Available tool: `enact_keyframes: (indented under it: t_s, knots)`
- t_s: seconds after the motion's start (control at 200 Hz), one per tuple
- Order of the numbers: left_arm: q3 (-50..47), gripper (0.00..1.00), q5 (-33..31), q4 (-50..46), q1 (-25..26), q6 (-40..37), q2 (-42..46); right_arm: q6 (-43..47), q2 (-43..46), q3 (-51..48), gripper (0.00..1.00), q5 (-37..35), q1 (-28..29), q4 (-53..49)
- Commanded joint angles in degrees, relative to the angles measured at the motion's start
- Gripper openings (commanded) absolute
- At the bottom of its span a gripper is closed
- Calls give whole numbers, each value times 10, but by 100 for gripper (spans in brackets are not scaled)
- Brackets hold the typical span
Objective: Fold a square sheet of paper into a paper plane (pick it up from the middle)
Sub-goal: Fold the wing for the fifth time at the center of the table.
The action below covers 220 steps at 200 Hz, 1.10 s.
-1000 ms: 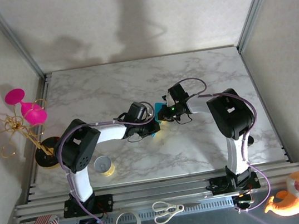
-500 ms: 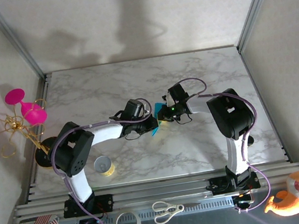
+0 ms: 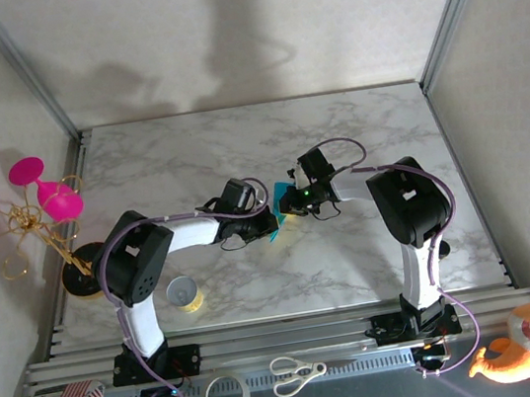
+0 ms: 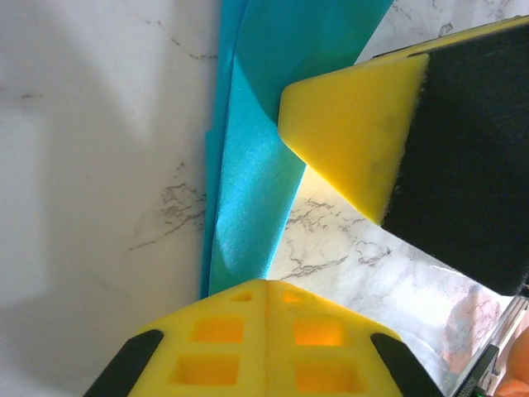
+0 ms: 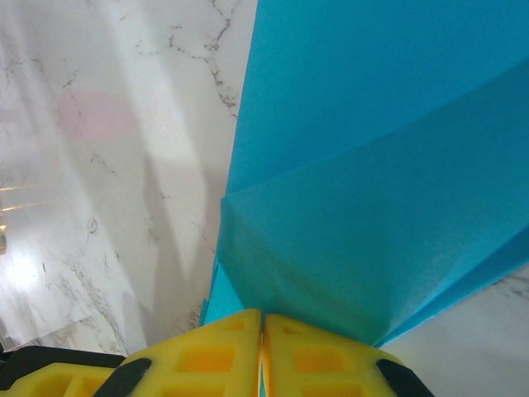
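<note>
Right wrist view crops the folded paper (image 5: 372,165).

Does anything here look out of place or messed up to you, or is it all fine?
Nothing looks spilled or broken. The one untidy thing is the teal paper, pinched between the left gripper and the right gripper. Its folded layers sit slanted and their edges are not lined up, which looks like a fold in progress.

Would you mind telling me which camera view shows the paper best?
The right wrist view: the paper is large and close, its fold and layered edges plain. The left wrist view shows a narrow folded strip; the top view, small teal slivers.
</note>
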State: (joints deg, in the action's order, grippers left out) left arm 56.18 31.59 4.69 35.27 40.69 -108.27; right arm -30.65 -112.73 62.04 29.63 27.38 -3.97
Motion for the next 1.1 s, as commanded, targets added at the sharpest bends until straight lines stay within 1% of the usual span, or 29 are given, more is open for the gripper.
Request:
enact_keyframes:
  t_s: [0.0, 0.486, 0.881, 1.097]
  knots:
    - [4, 4, 7, -14, 12, -14, -9, 16, -60, -13, 13, -65, 15, -12]
    - [21, 3, -34, -84, 29, -49, -26, 16, -65, -5, 12, -70, 17, -22]
    - [-15, 1, -39, -128, 34, -74, 0, 18, -86, 28, 11, -127, 21, -80]
    - [-30, 1, -39, -154, 41, -89, 23, 16, -89, 36, 10, -146, 24, -97]
